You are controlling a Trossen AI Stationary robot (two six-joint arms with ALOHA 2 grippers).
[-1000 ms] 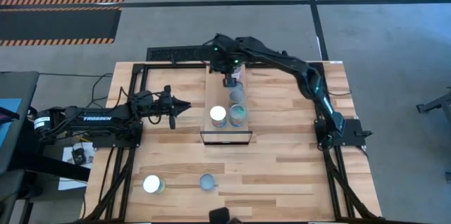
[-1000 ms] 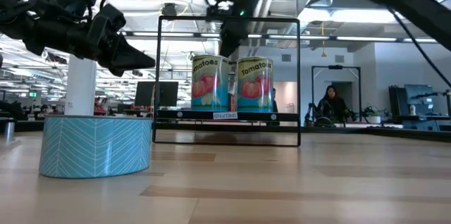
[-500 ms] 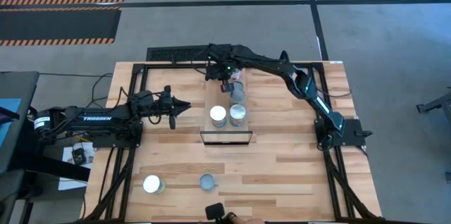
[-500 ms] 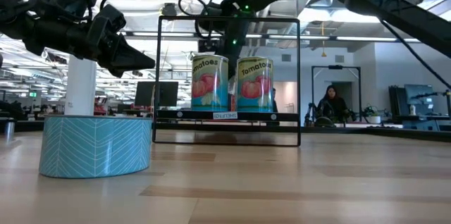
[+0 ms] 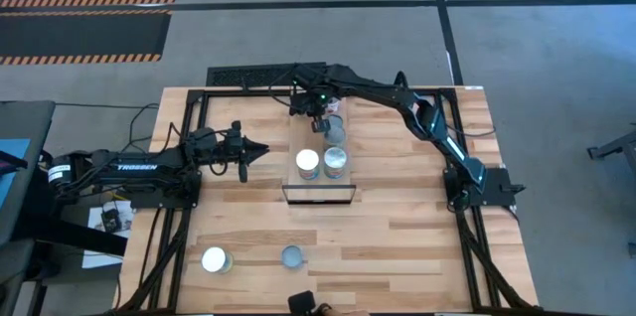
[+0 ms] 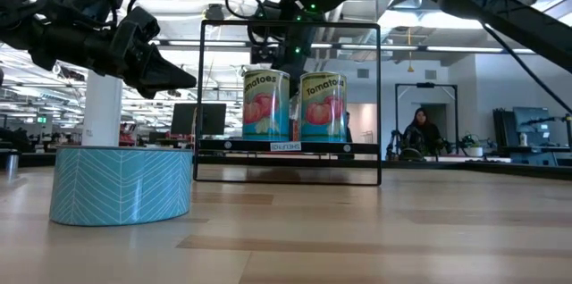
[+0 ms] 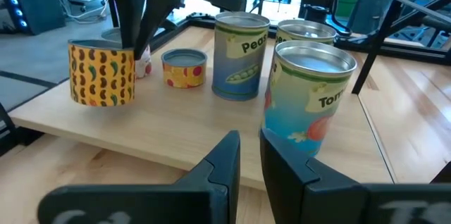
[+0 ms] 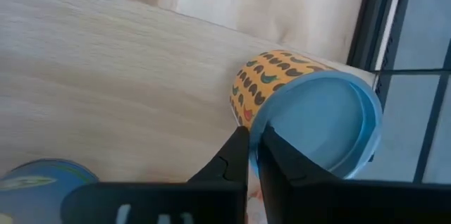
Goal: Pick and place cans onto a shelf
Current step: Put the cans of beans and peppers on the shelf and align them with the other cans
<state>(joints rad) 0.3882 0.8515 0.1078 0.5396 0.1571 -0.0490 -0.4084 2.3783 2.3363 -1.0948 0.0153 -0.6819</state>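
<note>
Five cans stand on the shelf (image 5: pixel 290 147); two cans (image 5: pixel 215 259) beside it wait. Right gripper (image 8: pixel 254 150), fingers nearly closed, straddles the rim of the chili-patterned can (image 8: pixel 310 115); left gripper (image 7: pixel 250 157), closed, idles nearby.

The right arm stretches far across, its right gripper (image 5: pixel 316 117) pointing down with fingers nearly closed, while the left gripper (image 5: pixel 260 149) waits level, fingers close together, aimed rightward.
</note>
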